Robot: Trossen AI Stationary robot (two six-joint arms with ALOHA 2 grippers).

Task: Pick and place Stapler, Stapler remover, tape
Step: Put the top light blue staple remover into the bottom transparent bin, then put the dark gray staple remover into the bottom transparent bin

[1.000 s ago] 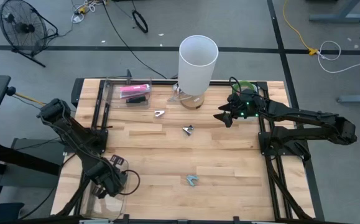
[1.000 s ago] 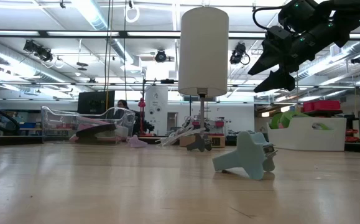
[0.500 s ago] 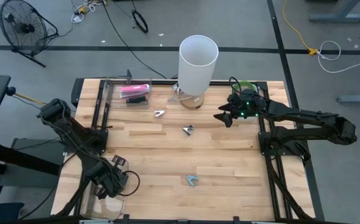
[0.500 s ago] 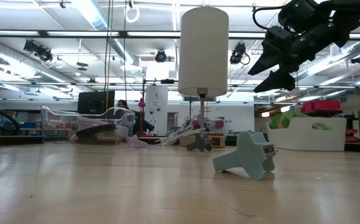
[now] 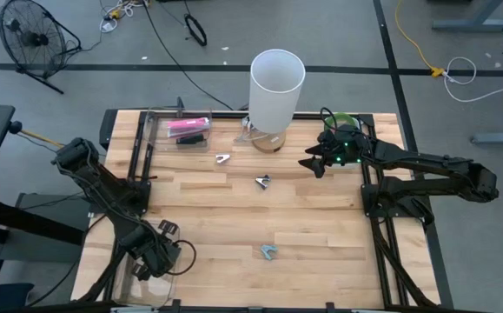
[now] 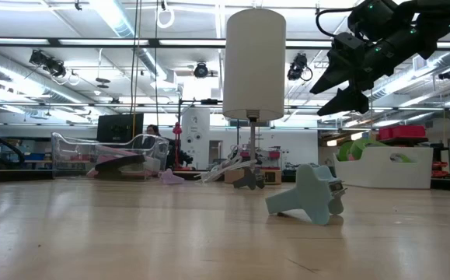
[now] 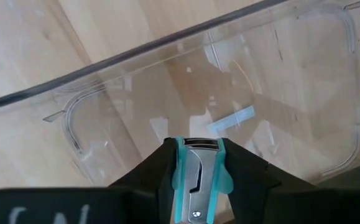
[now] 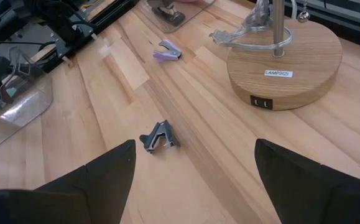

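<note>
Our left claw (image 7: 195, 180), at seven o'clock, was grasping a small teal staple remover (image 7: 195, 171) by its flat sides; it looked light, stiff and slippery.

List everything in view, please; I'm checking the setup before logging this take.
Staple removers on the table: three; lilac, dark grey, light blue; spread over its middle.
Teal staple remover: one; in the left gripper.
Lamp: one; white shade, wooden base; far edge.
Clear trays: two; far-left tray holds a pink stapler; near-left tray empty.
Left gripper: shut on the teal staple remover, over the near-left tray.
Right gripper: open, raised beside the lamp.
</note>
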